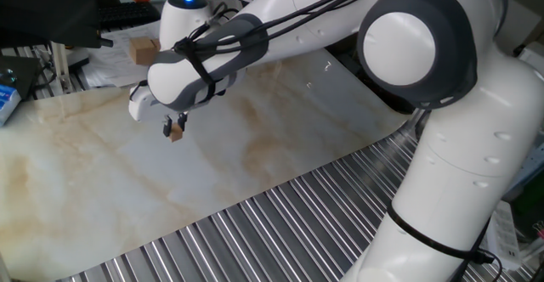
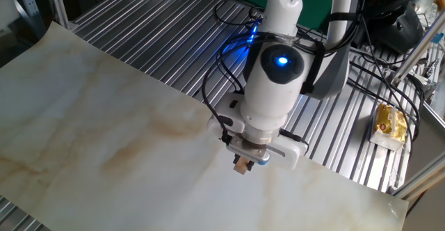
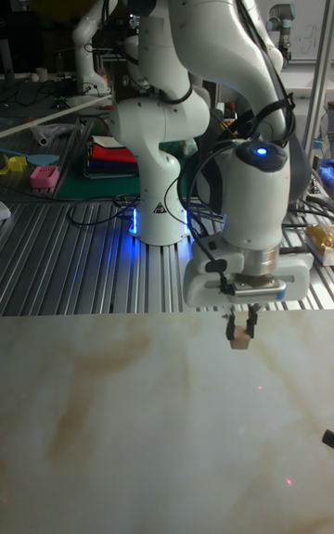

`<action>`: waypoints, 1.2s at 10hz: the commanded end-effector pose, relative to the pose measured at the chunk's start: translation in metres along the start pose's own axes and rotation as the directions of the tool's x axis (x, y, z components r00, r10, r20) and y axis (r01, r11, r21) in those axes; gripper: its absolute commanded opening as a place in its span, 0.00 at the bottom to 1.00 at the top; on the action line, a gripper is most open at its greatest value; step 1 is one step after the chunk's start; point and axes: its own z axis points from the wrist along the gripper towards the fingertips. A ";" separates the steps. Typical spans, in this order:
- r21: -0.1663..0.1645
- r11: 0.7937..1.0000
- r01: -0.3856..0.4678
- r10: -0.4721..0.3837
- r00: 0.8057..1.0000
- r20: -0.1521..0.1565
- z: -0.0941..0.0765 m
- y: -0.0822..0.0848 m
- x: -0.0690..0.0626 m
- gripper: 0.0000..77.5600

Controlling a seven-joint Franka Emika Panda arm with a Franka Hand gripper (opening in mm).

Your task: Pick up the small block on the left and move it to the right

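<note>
The small block (image 1: 176, 133) is a tiny light-brown wooden cube, held off the marbled sheet (image 1: 102, 180) between my fingertips. My gripper (image 1: 174, 127) is shut on it and points straight down. From the other side the small block (image 2: 241, 165) hangs just under my gripper (image 2: 245, 163), near the sheet's far edge. In the tall view the small block (image 3: 240, 340) sits clamped in my gripper (image 3: 241, 330), a little above the sheet, right of centre.
A larger tan block (image 1: 143, 50) rests on the clutter behind the sheet. Ribbed metal table (image 1: 280, 231) borders the sheet (image 2: 104, 140). A yellow packet (image 2: 390, 123) lies on the ribbed table at the right. Cables trail behind the arm's base (image 3: 158, 209).
</note>
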 end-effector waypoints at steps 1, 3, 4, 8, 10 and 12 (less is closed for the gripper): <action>0.011 1.000 -0.010 0.010 1.000 0.002 0.000 0.000 0.003 0.02; 0.018 1.000 -0.007 0.007 1.000 0.003 0.000 0.000 0.004 0.02; 0.012 1.000 -0.010 0.010 1.000 0.004 0.000 0.000 0.004 0.02; 0.008 0.998 -0.067 0.067 0.997 -0.037 0.000 0.000 0.004 0.02; -0.043 0.995 -0.089 0.087 0.995 -0.039 0.000 0.000 0.004 0.02; -0.112 0.988 -0.103 0.100 0.994 -0.036 0.000 0.000 0.004 0.02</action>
